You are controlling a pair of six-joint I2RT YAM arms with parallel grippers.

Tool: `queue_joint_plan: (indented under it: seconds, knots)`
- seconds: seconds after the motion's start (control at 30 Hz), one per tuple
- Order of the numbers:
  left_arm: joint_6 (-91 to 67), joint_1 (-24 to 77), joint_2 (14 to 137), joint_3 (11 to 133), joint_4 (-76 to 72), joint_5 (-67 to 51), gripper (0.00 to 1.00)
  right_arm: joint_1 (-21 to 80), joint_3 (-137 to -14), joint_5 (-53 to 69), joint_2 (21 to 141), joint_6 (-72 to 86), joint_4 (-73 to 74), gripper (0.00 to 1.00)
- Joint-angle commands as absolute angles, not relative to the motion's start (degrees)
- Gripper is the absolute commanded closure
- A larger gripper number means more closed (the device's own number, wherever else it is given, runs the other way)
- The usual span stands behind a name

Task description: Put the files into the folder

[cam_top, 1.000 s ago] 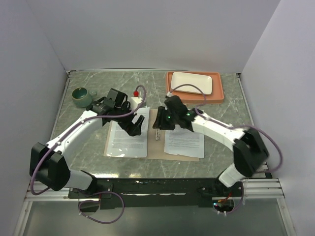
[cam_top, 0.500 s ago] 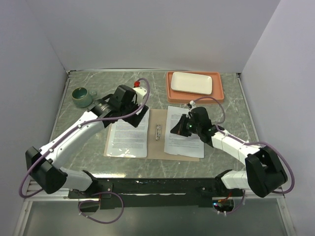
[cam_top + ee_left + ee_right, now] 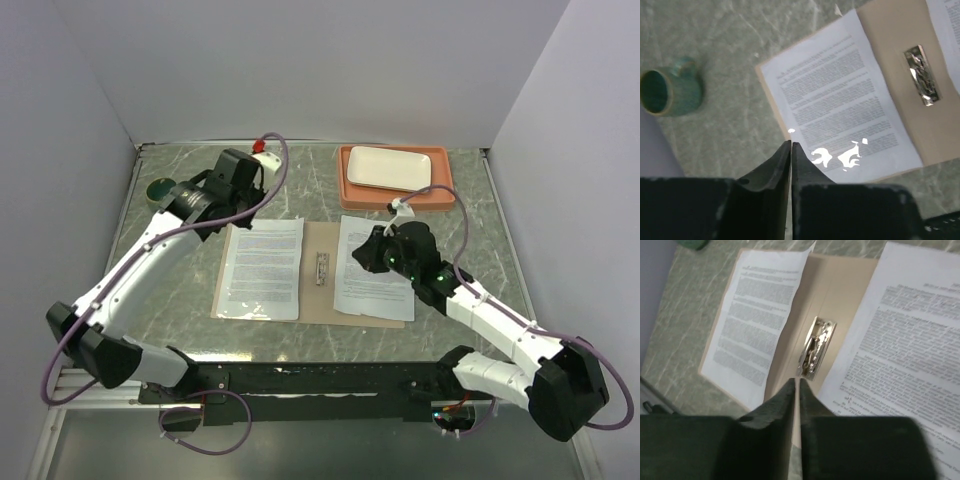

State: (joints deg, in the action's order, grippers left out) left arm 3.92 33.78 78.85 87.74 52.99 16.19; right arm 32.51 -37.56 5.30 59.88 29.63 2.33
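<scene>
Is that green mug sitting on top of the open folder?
No, the green mug stands on the bare table, clear of the folder, as the left wrist view shows.

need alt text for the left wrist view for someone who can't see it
The left pincer, shut and empty, hovers over a printed sheet lying on one half of an open tan folder. A metal clip sits on the folder's middle at upper right, and a teal mug sits on the marble table at left.
</scene>
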Motion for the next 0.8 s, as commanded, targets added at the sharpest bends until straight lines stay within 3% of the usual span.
queue_joint_plan:
  seconds: [0.0, 0.07, 0.17, 0.2, 0.27, 0.3, 0.33, 0.37, 0.6, 0.73, 0.77]
  knots:
    - [0.98, 33.05, 83.15, 87.37, 57.39, 7.06, 0.96, 31.11, -36.91, 13.35, 62.13, 30.06, -0.8, 0.61]
    - [1.23, 32.96, 82.53, 84.92, 55.82, 0.63, 0.99, 31.11, -37.44, 14.15, 64.24, 29.88, -0.79, 0.63]
    - [0.44, 32.96, 82.44, 82.27, 54.75, 0.44, 0.96, 31.29, -38.14, 14.06, 66.08, 30.5, -0.27, 0.61]
    - [0.35, 32.96, 82.53, 82.35, 55.19, -0.6, 0.83, 31.29, -38.84, 14.06, 66.7, 30.67, 0.17, 0.68]
    - [0.53, 32.96, 83.58, 82.62, 55.98, -4.11, 0.47, 31.29, -42.08, 14.32, 69.76, 30.85, 3.06, 0.81]
    - [0.79, 32.96, 84.19, 82.79, 56.86, -5.0, 0.41, 31.38, -43.32, 13.98, 70.92, 31.28, 5.43, 0.95]
    - [1.14, 32.96, 84.9, 83.14, 57.21, -6.14, 0.3, 31.29, -44.29, 14.24, 72.15, 31.81, 6.15, 0.99]
    - [1.4, 32.96, 86.12, 83.23, 57.39, -7.37, 0.02, 31.29, -45.43, 14.59, 73.81, 32.6, 6.24, 1.0]
    - [2.55, 32.96, 88.68, 80.07, 49.84, -13.43, 0.02, 32.08, -44.56, 17.58, 79.79, 37.53, 0.18, 0.99]
    - [1.5, 32.96, 91.05, 74.9, 42.82, -17.22, 0.16, 33.4, -46.14, 18.1, 86.29, 37.97, -1.58, 1.0]
    - [1.23, 32.87, 92.62, 74.36, 41.67, -17.84, 0.24, 33.66, -46.84, 18.11, 87.35, 37.97, -2.1, 1.0]
